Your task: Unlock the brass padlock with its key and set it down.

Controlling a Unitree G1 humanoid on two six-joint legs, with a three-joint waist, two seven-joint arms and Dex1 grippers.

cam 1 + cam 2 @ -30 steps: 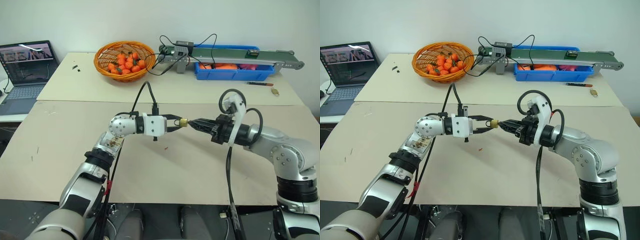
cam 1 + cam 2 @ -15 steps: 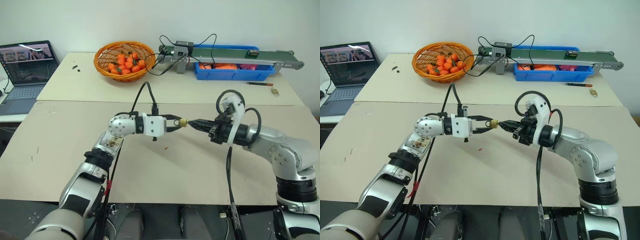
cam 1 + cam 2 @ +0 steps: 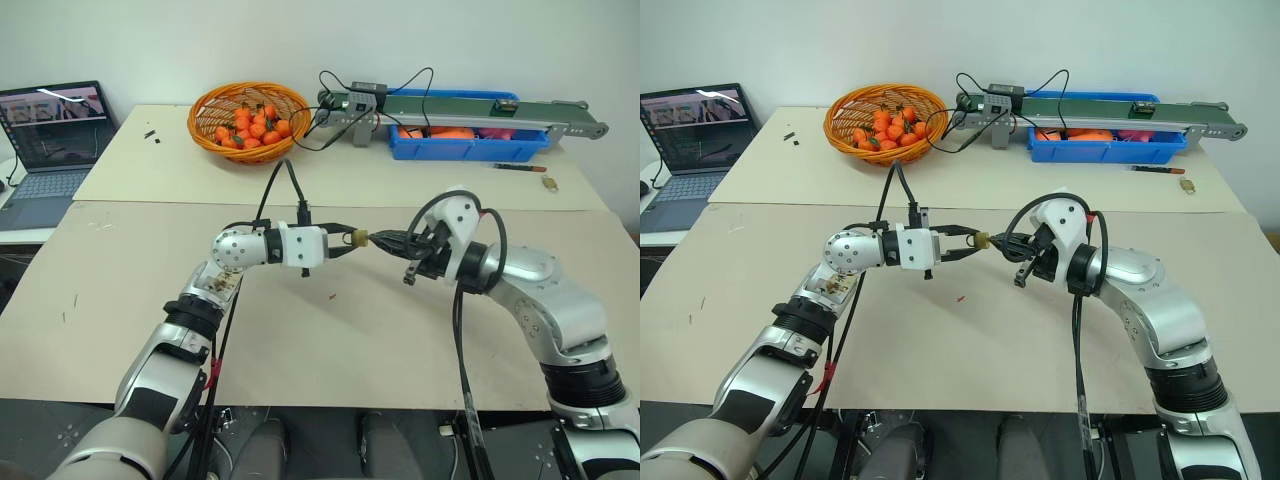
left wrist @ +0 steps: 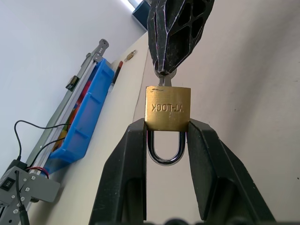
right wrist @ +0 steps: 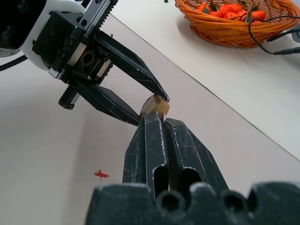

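The brass padlock (image 4: 168,108) hangs in the air over the near table, and my left gripper (image 3: 350,239) is shut on it, one finger (image 4: 123,168) on each side of its silver shackle (image 4: 165,157). Both legs of the shackle run up into the body. My right gripper (image 3: 378,240) comes in from the opposite side, level with the lock, and is shut on the key (image 4: 164,79). Only a silvery sliver of the key shows between the right fingertips (image 4: 174,33) and the lock's bottom face. The lock (image 5: 156,104) sits just past those fingertips in the right wrist view.
An orange basket (image 3: 250,115) of small fruit, a conveyor (image 3: 470,103) and a blue bin (image 3: 465,145) stand on the far table. A laptop (image 3: 50,130) sits at far left. A pen (image 3: 520,167) and small brass item (image 3: 550,183) lie far right. A red speck (image 3: 332,295) lies under the grippers.
My right wrist has rolled about its own line with the key in the lock, and that forearm has swung inward. The left gripper has held the padlock still.
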